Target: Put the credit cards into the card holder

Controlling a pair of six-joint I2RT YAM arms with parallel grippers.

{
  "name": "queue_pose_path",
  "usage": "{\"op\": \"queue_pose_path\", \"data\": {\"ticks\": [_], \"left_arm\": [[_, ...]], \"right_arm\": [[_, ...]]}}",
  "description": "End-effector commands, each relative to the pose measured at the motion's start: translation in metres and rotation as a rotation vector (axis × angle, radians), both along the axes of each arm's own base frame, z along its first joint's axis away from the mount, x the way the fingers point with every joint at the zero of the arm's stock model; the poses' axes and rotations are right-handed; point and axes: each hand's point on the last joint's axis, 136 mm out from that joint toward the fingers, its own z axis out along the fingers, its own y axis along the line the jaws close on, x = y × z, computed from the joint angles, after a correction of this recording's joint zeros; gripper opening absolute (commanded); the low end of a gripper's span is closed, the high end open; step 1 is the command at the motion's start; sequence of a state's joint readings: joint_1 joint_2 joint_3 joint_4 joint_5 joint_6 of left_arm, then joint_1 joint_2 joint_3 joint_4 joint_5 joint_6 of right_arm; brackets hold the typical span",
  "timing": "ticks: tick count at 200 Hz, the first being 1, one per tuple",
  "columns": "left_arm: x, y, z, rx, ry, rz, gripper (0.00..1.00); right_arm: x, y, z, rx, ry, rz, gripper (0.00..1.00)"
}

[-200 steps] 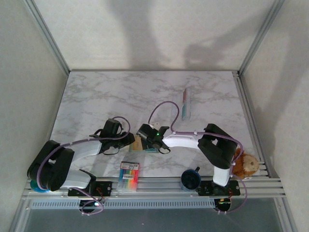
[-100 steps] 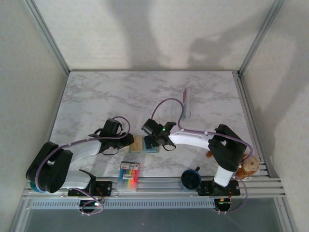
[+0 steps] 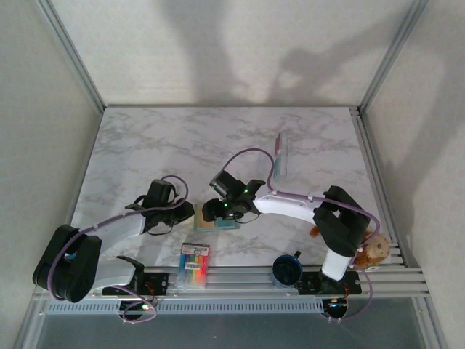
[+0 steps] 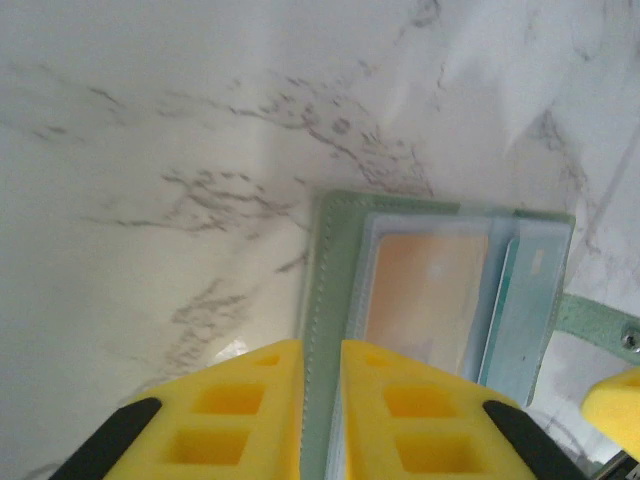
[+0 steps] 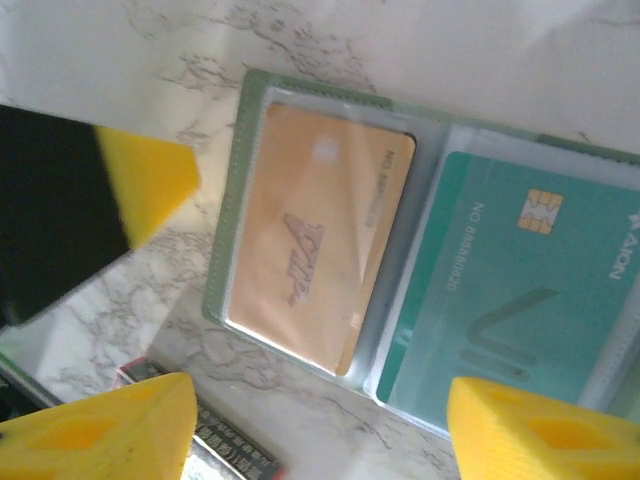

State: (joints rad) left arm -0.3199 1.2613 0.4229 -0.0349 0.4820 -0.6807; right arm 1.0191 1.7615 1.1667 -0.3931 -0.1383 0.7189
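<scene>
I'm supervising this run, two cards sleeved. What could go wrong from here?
The left end effector has no grip on the card holder, so the holder may slip or drag.

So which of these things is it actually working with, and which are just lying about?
Part of the job: card holder, tan-gold card, teal card.
Just lying about: marker pack, blue cup, soft toy.
</scene>
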Motion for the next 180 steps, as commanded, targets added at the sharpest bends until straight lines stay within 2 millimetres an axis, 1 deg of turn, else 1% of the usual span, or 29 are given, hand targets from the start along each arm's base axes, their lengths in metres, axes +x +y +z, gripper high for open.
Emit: {"op": "queue_pose_path", "data": {"ticks": [1, 6, 24, 37, 54, 67, 94, 106, 134, 156, 180], "left_arm": [[-0.003, 0.005, -0.005, -0.038, 0.03, 0.021, 0.16], [-0.003, 0.005, -0.005, -0.051, 0.029, 0.022, 0.16], [-0.002, 0.004, -0.006, -0.068, 0.034, 0.024, 0.16], [-0.003, 0.009, -0.01, -0.059, 0.043, 0.036, 0.15], [-0.002, 0.018, -0.012, -0.063, 0.047, 0.075, 0.15], [-0.002, 0.025, -0.012, -0.074, 0.048, 0.101, 0.15], [-0.001, 0.035, -0.011, -0.074, 0.04, 0.131, 0.16], [0.001, 0.035, -0.01, -0.081, 0.037, 0.136, 0.15], [0.001, 0.034, -0.011, -0.081, 0.037, 0.126, 0.16], [0.0, 0.035, -0.012, -0.081, 0.035, 0.13, 0.16], [-0.002, 0.033, -0.013, -0.085, 0.041, 0.118, 0.16]], "right_arm": [[0.006, 0.002, -0.001, -0.119, -0.071, -0.014, 0.79], [0.009, 0.001, -0.001, -0.159, -0.1, -0.013, 0.82], [0.012, 0.005, -0.004, -0.254, -0.183, 0.0, 0.87], [0.014, 0.007, -0.011, -0.323, -0.226, -0.003, 0.87], [0.019, 0.006, -0.015, -0.402, -0.291, -0.023, 0.87], [0.019, 0.009, -0.017, -0.412, -0.309, -0.026, 0.84], [0.012, 0.022, -0.03, -0.395, -0.268, 0.009, 0.79], [0.01, 0.025, -0.033, -0.402, -0.26, 0.019, 0.75], [0.006, 0.031, -0.034, -0.378, -0.26, 0.022, 0.69], [0.006, 0.033, -0.032, -0.372, -0.262, 0.024, 0.6], [0.006, 0.034, -0.032, -0.362, -0.261, 0.029, 0.56]]}}
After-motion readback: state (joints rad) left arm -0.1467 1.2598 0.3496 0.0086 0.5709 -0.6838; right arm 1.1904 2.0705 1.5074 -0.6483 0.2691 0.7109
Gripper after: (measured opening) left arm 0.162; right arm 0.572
